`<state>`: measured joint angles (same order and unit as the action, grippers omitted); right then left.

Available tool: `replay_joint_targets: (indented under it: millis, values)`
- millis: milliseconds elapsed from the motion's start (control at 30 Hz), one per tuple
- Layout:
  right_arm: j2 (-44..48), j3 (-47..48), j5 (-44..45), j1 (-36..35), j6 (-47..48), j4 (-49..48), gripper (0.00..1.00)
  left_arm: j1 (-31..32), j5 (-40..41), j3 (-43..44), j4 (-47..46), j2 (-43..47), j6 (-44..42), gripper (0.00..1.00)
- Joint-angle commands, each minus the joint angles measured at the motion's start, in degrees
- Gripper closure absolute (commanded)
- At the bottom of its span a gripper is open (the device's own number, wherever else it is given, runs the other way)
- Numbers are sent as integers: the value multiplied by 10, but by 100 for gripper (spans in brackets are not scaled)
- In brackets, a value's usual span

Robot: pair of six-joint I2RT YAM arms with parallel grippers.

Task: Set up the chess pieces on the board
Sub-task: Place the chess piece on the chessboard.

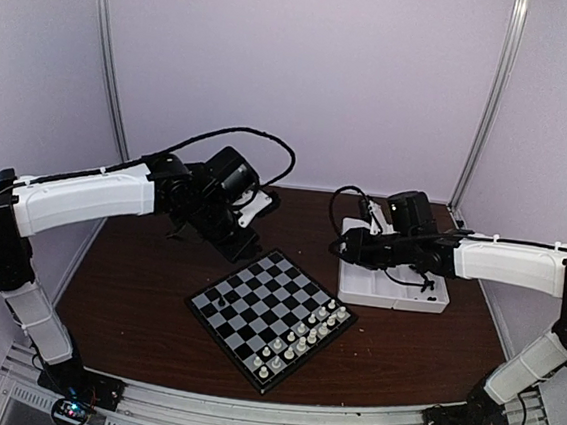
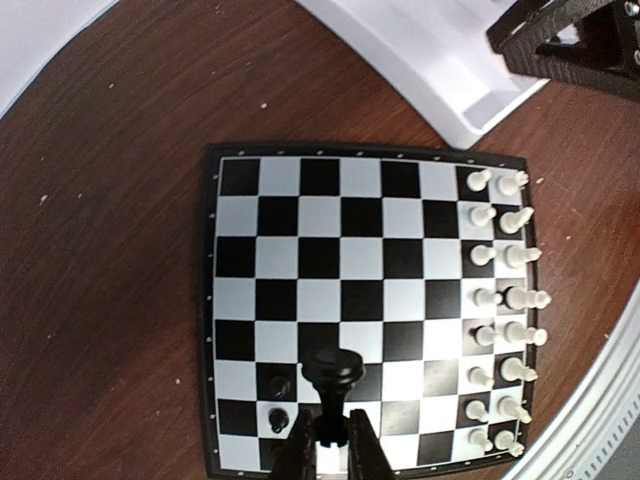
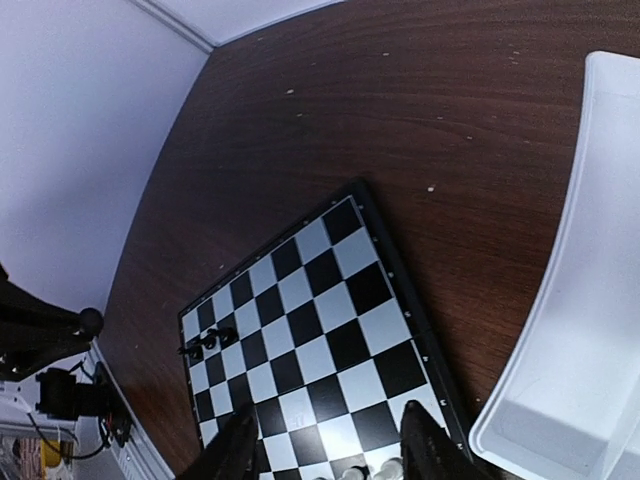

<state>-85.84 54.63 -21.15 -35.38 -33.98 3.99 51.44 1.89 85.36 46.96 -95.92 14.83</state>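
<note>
Left gripper point(image 2: 330, 435), jaws pinching tiny black plastic chessman point(image 2: 333, 372) over flat black-and-grey checked chessboard point(image 2: 360, 250), right gripper point(image 3: 325, 445), jaws spread, beside white plastic tray point(image 3: 560, 350)

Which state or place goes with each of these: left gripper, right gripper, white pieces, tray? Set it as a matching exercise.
Things:
1. left gripper
2. right gripper
3. white pieces
4. tray

States or places:
A. jaws apart, nothing between them
B. two rows along one edge of the board
C. shut on a black piece
D. on the table beside the board

Pairs: 1-C, 2-A, 3-B, 4-D
</note>
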Motion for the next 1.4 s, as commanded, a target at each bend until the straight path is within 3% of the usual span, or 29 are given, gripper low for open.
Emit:
replay_joint_targets:
  millis: [0, 100, 200, 367, 533, 667, 800, 933, 1367]
  values:
    - [14, 20, -115, -10, -38, -57, 45, -2, -96, -16, -89, 14, -25, 100]
    - [23, 17, -164, -20, -37, -99, 39, -2, -153, -12, -112, 10, -28, 100]
    - [40, 19, -196, -30, 43, -83, 38, -4, -212, -3, -125, 6, -28, 100]
    - [84, 30, -126, -31, 194, 46, 34, -17, -268, 23, -111, -4, -25, 99]
    - [116, -10, -84, -32, 296, -4, 26, -23, -283, 49, -79, -14, -28, 99]
    - [156, -53, -133, -34, 461, -52, 25, -23, -296, 56, -68, -18, -31, 98]
    - [159, -19, -164, -48, 612, 23, 19, -23, -301, 63, -58, -21, -35, 98]
    - [141, 27, -95, -92, 734, 106, 16, -23, -308, 69, -53, -23, -34, 98]
    - [104, 69, 125, -203, 924, 100, 24, -23, -320, 99, -18, -43, -23, 97]
